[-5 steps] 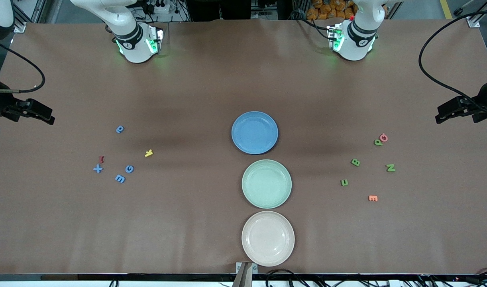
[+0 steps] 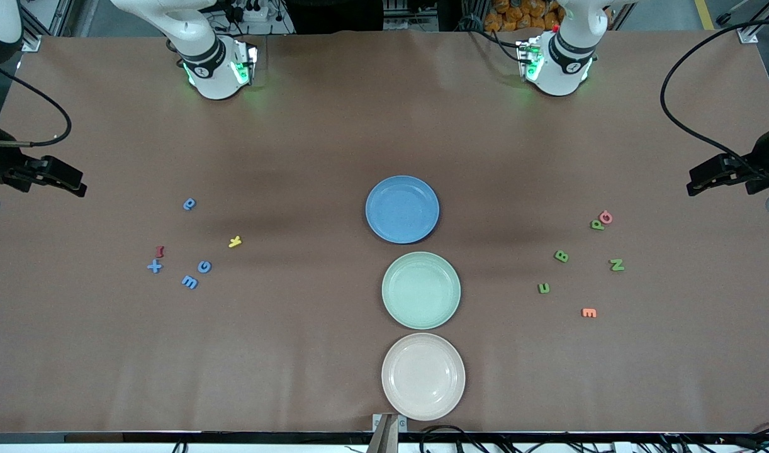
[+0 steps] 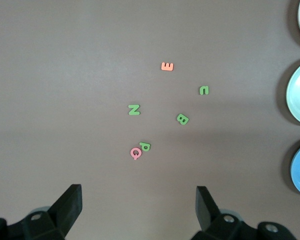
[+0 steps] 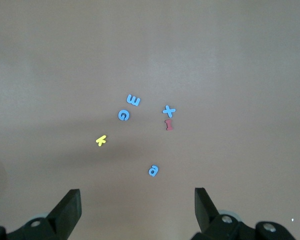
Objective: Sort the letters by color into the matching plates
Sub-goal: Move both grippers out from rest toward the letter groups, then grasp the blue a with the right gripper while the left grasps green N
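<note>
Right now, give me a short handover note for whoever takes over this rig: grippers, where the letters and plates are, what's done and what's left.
Left gripper: open, empty, waiting above the letters at its end of the table.
Right gripper: open, empty, above the letters at its end.
Plates: blue plate, green plate and beige plate in a row mid-table, nothing on them.
Left arm's end: four green letters, a pink letter touching one of them, an orange letter.
Right arm's end: four blue letters, a red letter, a yellow letter.
Done: nothing sorted.
Left: every letter.
</note>
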Motion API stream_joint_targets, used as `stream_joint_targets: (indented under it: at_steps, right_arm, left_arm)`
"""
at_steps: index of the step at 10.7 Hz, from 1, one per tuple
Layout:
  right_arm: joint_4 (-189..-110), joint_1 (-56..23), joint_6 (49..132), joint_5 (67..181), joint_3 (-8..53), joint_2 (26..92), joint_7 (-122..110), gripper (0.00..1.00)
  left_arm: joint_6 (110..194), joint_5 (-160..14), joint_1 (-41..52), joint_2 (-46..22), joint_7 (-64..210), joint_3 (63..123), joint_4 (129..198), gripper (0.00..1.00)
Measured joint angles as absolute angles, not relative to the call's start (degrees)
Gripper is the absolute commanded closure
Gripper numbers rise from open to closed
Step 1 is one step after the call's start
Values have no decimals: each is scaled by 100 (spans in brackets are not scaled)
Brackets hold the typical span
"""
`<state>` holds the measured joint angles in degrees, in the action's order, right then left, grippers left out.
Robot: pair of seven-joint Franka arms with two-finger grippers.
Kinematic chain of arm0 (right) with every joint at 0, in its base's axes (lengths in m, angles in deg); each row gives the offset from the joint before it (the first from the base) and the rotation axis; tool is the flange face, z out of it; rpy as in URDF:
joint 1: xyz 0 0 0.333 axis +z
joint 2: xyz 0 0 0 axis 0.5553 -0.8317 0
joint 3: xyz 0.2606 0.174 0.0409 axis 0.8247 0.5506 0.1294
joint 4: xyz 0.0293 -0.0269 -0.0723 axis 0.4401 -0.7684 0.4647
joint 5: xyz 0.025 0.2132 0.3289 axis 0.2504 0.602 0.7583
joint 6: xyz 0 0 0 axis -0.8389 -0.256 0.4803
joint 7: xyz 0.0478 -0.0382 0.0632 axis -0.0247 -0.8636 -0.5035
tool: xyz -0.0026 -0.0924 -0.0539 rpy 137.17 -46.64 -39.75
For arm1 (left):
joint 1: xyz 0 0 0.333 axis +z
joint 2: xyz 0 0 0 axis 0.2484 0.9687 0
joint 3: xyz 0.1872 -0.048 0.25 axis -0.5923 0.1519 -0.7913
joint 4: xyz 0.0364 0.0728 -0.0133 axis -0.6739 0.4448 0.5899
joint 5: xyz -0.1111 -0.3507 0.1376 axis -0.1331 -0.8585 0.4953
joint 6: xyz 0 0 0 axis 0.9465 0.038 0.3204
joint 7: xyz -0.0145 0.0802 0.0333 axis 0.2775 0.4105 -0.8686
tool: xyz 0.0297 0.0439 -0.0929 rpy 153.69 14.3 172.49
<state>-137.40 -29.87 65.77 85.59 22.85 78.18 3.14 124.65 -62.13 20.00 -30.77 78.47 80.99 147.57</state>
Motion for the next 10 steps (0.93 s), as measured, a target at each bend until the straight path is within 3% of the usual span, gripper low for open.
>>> stream_joint_targets:
  at_steps: [3, 7, 10]
  right_arm:
    - [-13740, -2987, 6577, 8559, 2285, 7816, 314, 0]
    - [-13750, -2986, 6693, 8561, 2294, 7781, 409, 0]
    - [-13838, -2902, 7094, 8565, 2348, 7480, 830, 0]
  left_arm:
    - [13062, -6216, 1990, -2717, 7846, 8092, 14911, 0]
    - [14025, -6220, 1950, -1686, 7846, 8103, 15201, 0]
    - [15062, -6220, 1957, -1601, 7837, 8103, 16132, 0]
